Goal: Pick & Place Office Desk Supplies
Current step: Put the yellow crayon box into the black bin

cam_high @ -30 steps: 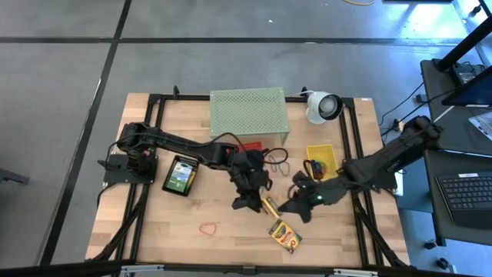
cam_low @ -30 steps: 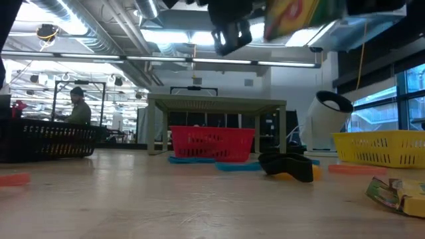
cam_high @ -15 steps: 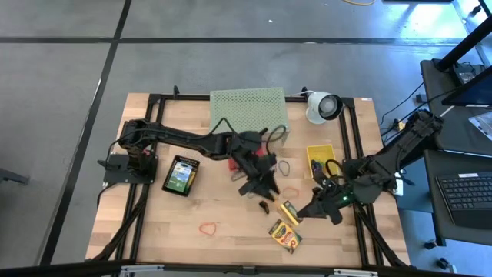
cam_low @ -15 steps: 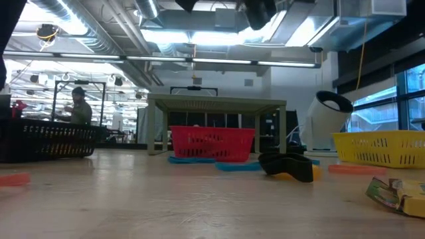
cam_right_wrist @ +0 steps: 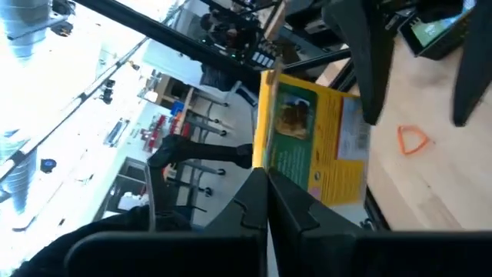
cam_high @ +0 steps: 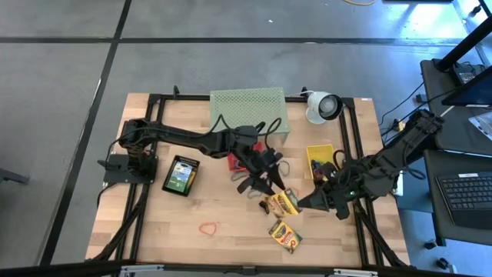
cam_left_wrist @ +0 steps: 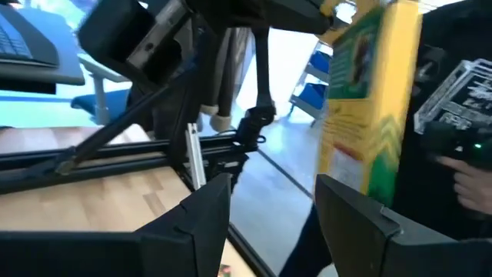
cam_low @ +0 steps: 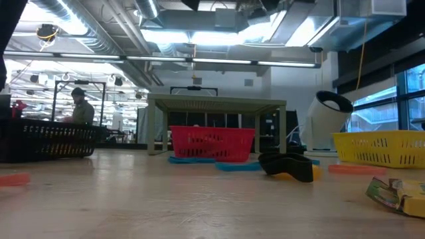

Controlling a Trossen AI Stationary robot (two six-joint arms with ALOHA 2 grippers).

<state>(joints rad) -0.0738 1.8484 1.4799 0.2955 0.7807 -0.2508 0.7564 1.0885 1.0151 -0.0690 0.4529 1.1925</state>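
I see a wooden bench (cam_high: 184, 219) on a grey floor. My right gripper (cam_high: 301, 204) pinches a crayon box (cam_high: 283, 202) near the bench's middle. My left gripper (cam_high: 260, 185) is partly open beside it. Another crayon box (cam_high: 284, 235) lies near the front edge.

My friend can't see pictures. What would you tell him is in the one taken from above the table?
Two dark robot arms meet over a wooden table, with a yellow-and-green crayon box between the open left hand and the shut right hand. A second crayon box lies nearer the front edge, and a pale green mesh stand sits at the back.
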